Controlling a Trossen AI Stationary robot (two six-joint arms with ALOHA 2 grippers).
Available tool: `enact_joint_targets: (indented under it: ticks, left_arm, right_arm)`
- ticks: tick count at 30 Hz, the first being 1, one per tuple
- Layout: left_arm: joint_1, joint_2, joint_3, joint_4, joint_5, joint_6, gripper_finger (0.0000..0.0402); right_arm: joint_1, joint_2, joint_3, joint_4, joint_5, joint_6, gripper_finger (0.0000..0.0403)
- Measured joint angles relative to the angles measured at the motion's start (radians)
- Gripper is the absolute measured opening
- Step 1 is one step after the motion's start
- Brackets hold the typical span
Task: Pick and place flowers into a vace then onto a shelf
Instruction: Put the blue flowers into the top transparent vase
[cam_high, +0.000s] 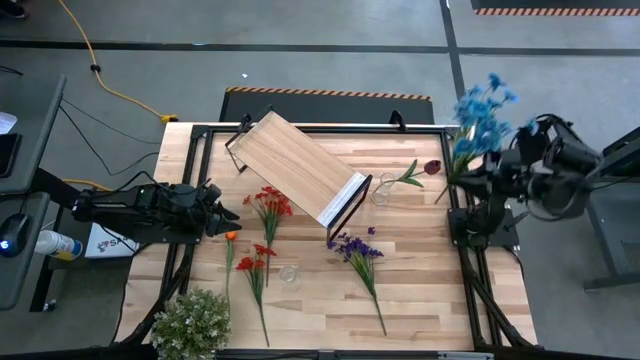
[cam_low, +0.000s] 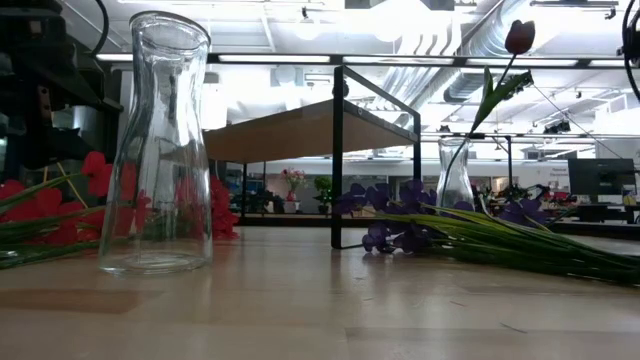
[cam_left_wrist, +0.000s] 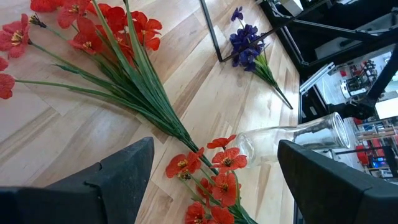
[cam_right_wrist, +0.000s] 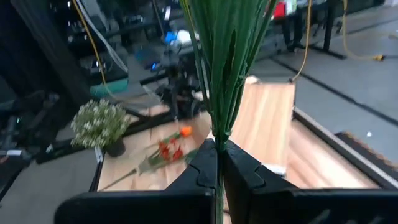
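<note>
My right gripper (cam_right_wrist: 219, 163) is clamped on the blue flowers (cam_high: 482, 115), held up past the table's right edge so the stems hang free for a vase (cam_high: 381, 189). Left gripper (cam_high: 222, 214) waits wide open at the left edge, holding nothing, near the red flowers (cam_high: 270, 205); shelf (cam_high: 296, 165) sits mid-table.

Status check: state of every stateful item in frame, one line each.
Left gripper: open, empty, over the red flowers.
Right gripper: shut on blue flowers, lifted at the table's right edge.
Near vase: upright, empty.
Far vase: upright, holding the dark red flower.
Purple flowers: lying flat.
Shelf: standing, nothing on top.
</note>
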Motion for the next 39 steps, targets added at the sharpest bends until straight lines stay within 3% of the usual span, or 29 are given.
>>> enact_joint_targets:
  ticks: [11, 19, 39]
  left_arm:
    - [0.0, 0.0, 0.0, 0.0, -0.001, 0.0, 0.0376]
    - [0.0, 0.0, 0.0, 0.0, -0.004, 0.0, 0.0376]
    - [0.0, 0.0, 0.0, 0.0, -0.028, 0.0, 0.0376]
  right_arm:
    - [0.0, -0.098, 0.0, 0.201, 0.201, -0.412, 0.0]
    - [-0.002, -0.111, 0.0, 0.275, 0.383, -0.607, 0.0]
    - [-0.002, -0.239, 0.0, 0.413, 0.385, -0.869, 0.0]
